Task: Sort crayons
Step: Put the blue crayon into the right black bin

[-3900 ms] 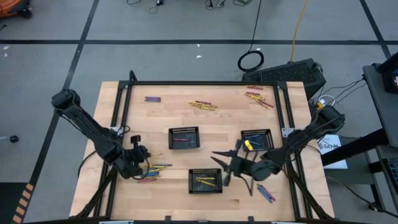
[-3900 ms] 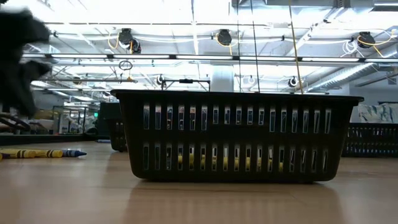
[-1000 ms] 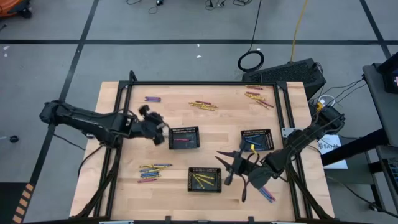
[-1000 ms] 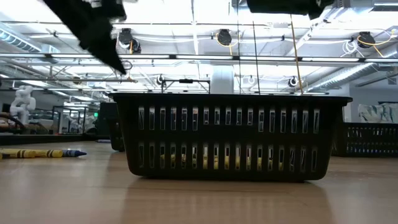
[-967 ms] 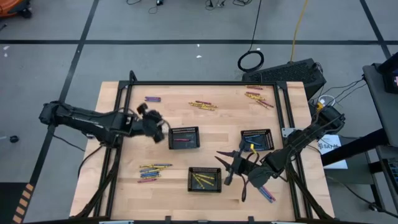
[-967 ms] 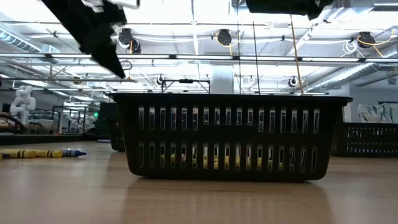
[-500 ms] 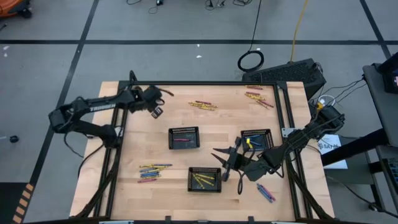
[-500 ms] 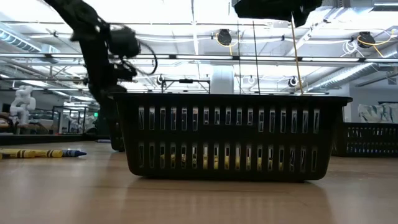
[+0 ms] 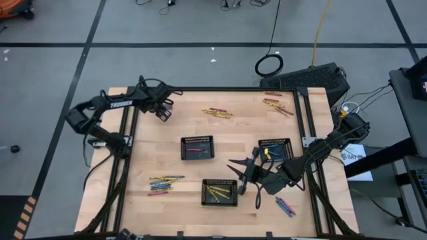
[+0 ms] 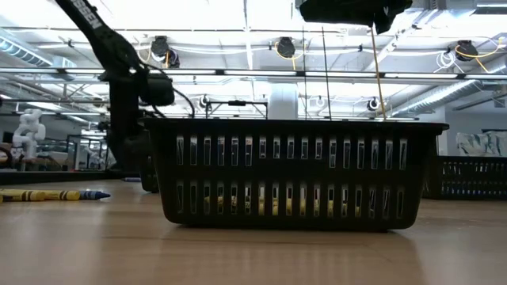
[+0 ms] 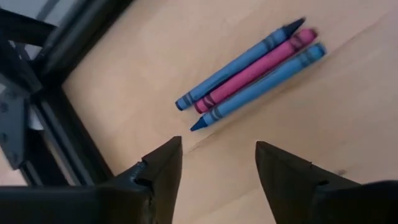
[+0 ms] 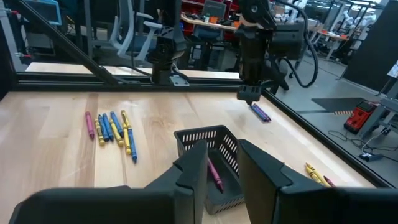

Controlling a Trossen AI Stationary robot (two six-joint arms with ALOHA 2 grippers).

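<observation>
- Left gripper (image 9: pixel 162 111) hangs over the far-left corner of the tabletop (image 9: pixel 240 133), fingers (image 11: pixel 163 174) spread apart and empty, just above a small group of crayons (image 11: pixel 252 71): 2 blue w/ 1 pink between them, lying side by side and touching
- Right gripper (image 9: pixel 241 177) waits near the front, between the front tray (image 9: pixel 220 192) and the right tray (image 9: pixel 275 149); fingers (image 12: pixel 193 168) a bit apart, nothing seen between them
- Other crayons are spread around: a mixed row (image 9: pixel 160 183) at front left, yellow ones (image 9: pixel 217 113) at the far middle, some more (image 9: pixel 275 105) at far right, a few (image 9: pixel 285 206) at front right; the trays already hold some, pink in the middle tray (image 9: pixel 197 147), yellow in the front one
- Risk, as I judge it: the 3 sticks touch each other, so closing may catch 2 colours at once, and then a wrong one goes to a tray
- Also they are thin and round; if the fingers come down not square, one can roll away or be pushed toward the frame (image 11: pixel 71 134) close by
</observation>
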